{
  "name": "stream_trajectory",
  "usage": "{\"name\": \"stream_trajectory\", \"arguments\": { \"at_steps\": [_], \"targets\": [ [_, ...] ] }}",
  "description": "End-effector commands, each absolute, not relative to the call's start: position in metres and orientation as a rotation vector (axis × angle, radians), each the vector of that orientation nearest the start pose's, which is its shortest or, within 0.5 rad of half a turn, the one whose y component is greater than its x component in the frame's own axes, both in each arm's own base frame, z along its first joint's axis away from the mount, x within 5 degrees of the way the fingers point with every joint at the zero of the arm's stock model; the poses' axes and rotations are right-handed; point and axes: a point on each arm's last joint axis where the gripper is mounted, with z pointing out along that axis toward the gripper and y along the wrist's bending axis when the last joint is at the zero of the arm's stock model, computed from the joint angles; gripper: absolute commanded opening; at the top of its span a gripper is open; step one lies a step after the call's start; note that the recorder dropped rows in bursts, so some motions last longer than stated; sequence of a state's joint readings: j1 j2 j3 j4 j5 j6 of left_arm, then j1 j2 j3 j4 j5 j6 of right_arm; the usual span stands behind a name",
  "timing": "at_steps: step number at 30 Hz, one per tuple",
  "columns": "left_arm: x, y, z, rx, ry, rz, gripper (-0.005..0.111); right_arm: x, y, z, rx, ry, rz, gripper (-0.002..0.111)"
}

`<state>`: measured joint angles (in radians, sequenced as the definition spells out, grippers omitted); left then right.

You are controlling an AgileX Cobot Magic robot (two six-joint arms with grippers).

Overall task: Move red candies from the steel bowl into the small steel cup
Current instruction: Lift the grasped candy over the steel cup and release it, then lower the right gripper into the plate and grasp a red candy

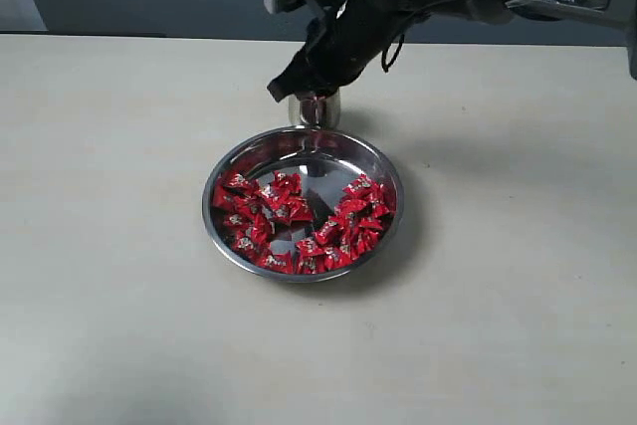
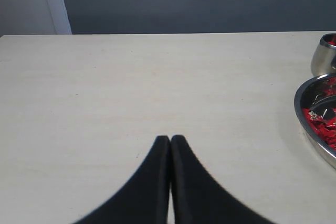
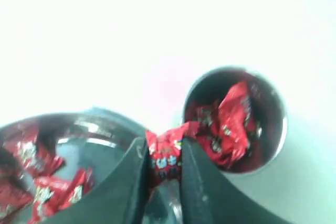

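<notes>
Exterior: we look obliquely down on the table [image 1: 100, 325], mid-distance. Left wrist sits low, facing across it; right wrist looks down, close. All share steel bowl [image 1: 299, 154] and small steel cup [image 1: 317, 112].

steel bowl [image 1: 305, 154] and cup [image 1: 317, 112] on table [image 1: 109, 246]

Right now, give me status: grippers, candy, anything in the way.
Right gripper shut on one red candy, at the small steel cup rim. Left gripper shut, empty, over bare table. Cup already holds candies; more in steel bowl. Nothing in the way.
</notes>
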<state>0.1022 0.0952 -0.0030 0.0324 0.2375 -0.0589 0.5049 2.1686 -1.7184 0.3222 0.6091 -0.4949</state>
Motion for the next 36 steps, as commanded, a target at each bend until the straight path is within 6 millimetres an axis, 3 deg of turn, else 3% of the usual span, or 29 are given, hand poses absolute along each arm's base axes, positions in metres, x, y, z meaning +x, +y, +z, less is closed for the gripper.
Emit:
{"name": "stream_trajectory", "arguments": {
  "at_steps": [1, 10, 12, 18, 24, 28, 30, 36],
  "targets": [
    [0.061, 0.007, 0.187, -0.119, 1.802, 0.055, 0.0, 0.429, 0.248, 0.208, -0.886, 2.193, 0.299, -0.001],
    [0.061, 0.007, 0.187, -0.119, 1.802, 0.055, 0.0, 0.435, 0.243, 0.211, -0.777, 2.192, 0.314, -0.001],
    [0.061, 0.007, 0.187, -0.119, 1.802, 0.055, 0.0, 0.44, 0.234, 0.211, -0.724, 2.212, 0.314, 0.005],
    [0.061, 0.007, 0.187, -0.119, 1.802, 0.055, 0.0, 0.443, 0.226, 0.21, -0.71, 2.231, 0.309, 0.035],
    [0.061, 0.007, 0.187, -0.119, 1.802, 0.055, 0.0, 0.441, 0.227, 0.208, -0.723, 2.252, 0.314, 0.038],
    [0.061, 0.007, 0.187, -0.119, 1.802, 0.055, 0.0, 0.414, 0.23, 0.197, -0.824, 2.527, 0.505, 0.038],
    [0.061, 0.007, 0.187, -0.119, 1.802, 0.055, 0.0, 0.403, 0.232, 0.184, -0.981, 2.595, 0.549, 0.038],
    [0.061, 0.007, 0.187, -0.119, 1.802, 0.055, 0.0, 0.388, 0.248, 0.151, -1.108, 2.721, 0.596, 0.038]
  ]
}}
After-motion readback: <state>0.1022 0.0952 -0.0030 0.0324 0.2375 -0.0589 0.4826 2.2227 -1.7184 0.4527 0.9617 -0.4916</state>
